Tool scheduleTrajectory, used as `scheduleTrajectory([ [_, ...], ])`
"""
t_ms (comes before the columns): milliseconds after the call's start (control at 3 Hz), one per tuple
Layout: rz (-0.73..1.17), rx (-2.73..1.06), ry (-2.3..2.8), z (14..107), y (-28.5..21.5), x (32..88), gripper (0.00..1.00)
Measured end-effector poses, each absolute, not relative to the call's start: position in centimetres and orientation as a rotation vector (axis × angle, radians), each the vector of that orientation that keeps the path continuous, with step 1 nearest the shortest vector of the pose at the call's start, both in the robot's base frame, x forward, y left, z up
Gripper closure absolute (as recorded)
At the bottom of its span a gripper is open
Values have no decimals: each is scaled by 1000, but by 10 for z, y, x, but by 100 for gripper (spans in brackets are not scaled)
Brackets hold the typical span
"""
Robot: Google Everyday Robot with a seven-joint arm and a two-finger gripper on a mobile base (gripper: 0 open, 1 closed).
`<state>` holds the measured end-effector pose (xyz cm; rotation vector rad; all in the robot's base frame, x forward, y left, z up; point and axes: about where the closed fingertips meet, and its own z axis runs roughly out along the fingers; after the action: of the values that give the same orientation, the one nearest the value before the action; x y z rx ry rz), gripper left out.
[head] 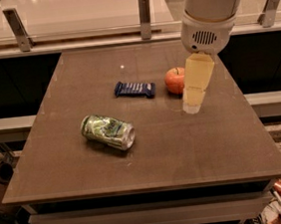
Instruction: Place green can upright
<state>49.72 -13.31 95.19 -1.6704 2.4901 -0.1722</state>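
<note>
The green can point(108, 131) lies on its side on the brown table point(150, 158), left of centre, with its silver end facing the front right. My gripper point(193, 103) hangs from the white arm above the table's right half, just right of the apple and well to the right of the can. It holds nothing.
A red apple point(174, 80) sits just left of the gripper. A blue snack bar point(134, 89) lies left of the apple. A railing with metal posts point(144, 9) runs behind the table. Dark gaps drop off on both sides.
</note>
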Motion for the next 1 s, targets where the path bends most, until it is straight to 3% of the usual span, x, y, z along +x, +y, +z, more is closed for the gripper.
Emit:
scheduleTrajectory([
  [1000,48,-1530,2557,930,-51,490,0],
])
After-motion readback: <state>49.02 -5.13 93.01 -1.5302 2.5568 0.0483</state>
